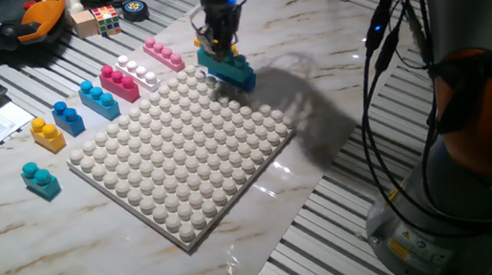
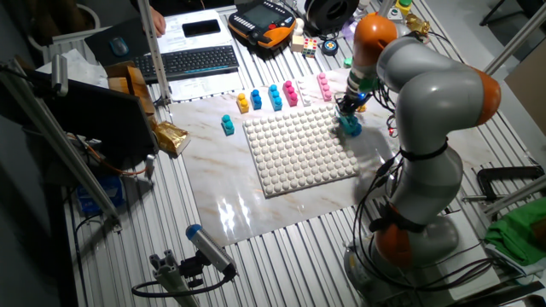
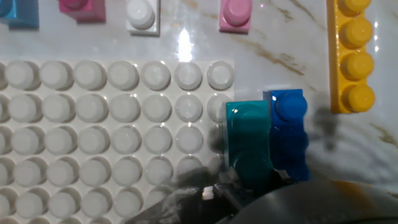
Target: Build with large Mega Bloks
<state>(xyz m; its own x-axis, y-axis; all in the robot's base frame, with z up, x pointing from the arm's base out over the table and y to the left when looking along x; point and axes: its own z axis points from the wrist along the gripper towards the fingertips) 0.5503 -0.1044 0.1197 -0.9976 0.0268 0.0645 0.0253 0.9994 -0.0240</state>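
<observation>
At the far corner of the white baseplate [image 1: 184, 153] the pincer [image 1: 218, 49] grips a teal brick [image 1: 211, 56] beside a blue brick [image 1: 239, 73], nothing's stacked on the plate yet, and the rest sit loose on the bench [image 1: 318, 177].

Gripper [image 3: 249, 186]: over the near end of a pair of bricks.
Brick pair: apart, left brick [image 3: 249, 140] held in the air, right brick [image 3: 289, 134] on the table.
Baseplate [image 3: 93, 155]: left of the hand; the left brick overlaps its right edge near the far corner.
Four-stud brick [image 3: 354, 56]: ahead and right, on the table [image 3: 292, 37], apart from the pair.
Row of bricks [image 3: 142, 15]: ahead, just beyond the baseplate's far edge.
</observation>
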